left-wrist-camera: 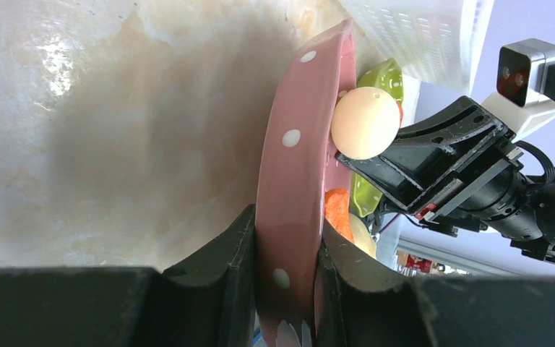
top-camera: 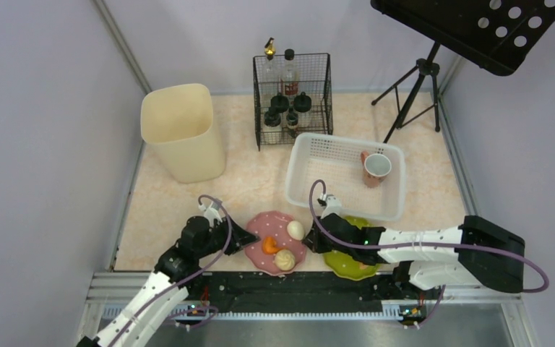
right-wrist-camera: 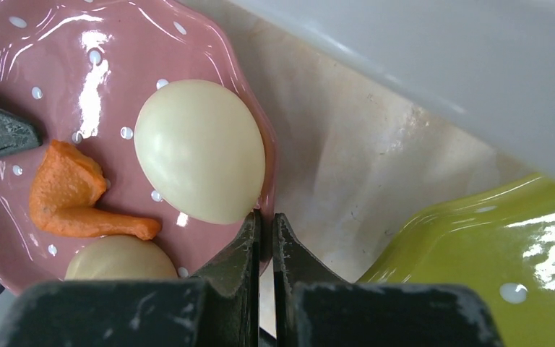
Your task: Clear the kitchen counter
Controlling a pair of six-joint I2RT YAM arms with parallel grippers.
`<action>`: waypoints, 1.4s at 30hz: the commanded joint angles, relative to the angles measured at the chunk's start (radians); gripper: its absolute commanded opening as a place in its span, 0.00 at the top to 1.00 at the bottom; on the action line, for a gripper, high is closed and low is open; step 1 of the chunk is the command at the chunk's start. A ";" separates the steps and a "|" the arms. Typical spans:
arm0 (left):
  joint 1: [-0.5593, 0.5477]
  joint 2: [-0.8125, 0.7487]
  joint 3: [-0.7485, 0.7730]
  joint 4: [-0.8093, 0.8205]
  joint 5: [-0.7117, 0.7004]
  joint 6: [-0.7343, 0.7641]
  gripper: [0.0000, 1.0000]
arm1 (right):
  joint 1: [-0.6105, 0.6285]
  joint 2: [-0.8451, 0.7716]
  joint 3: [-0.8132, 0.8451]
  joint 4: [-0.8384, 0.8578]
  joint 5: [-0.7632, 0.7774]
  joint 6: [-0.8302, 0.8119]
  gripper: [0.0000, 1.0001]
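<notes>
A pink dotted plate [top-camera: 269,225] lies near the front of the marbled kitchen counter [top-camera: 260,177]. On it are a cream egg [top-camera: 295,230], an orange scrap [top-camera: 269,246] and a beige lump [top-camera: 285,260]. My left gripper [top-camera: 249,238] is shut on the plate's left rim; in the left wrist view the rim [left-wrist-camera: 289,238] sits between both fingers. My right gripper [top-camera: 309,240] is shut on the plate's right rim [right-wrist-camera: 266,217], next to the egg [right-wrist-camera: 201,148]. A green plate [top-camera: 347,264] lies under the right arm and shows in the right wrist view [right-wrist-camera: 491,260].
A white basket [top-camera: 311,155] with a pink cup [top-camera: 376,168] stands behind the plates. A cream bin [top-camera: 182,131] stands at back left. A wire rack of bottles [top-camera: 292,97] is at the back, a black tripod stand [top-camera: 413,94] at back right.
</notes>
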 commanded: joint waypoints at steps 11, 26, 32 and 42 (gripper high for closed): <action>0.012 -0.232 0.052 -0.132 0.008 -0.105 1.00 | 0.025 -0.134 0.144 -0.294 0.015 -0.095 1.00; 0.011 -0.249 0.174 -0.114 0.063 -0.138 1.00 | 0.034 -0.228 0.275 -0.430 0.039 -0.148 1.00; 0.011 -0.199 0.255 -0.073 0.027 -0.116 1.00 | 0.035 -0.229 0.349 -0.469 0.053 -0.180 1.00; 0.010 0.100 0.462 0.066 -0.033 0.000 1.00 | 0.019 -0.239 0.507 -0.573 0.174 -0.263 1.00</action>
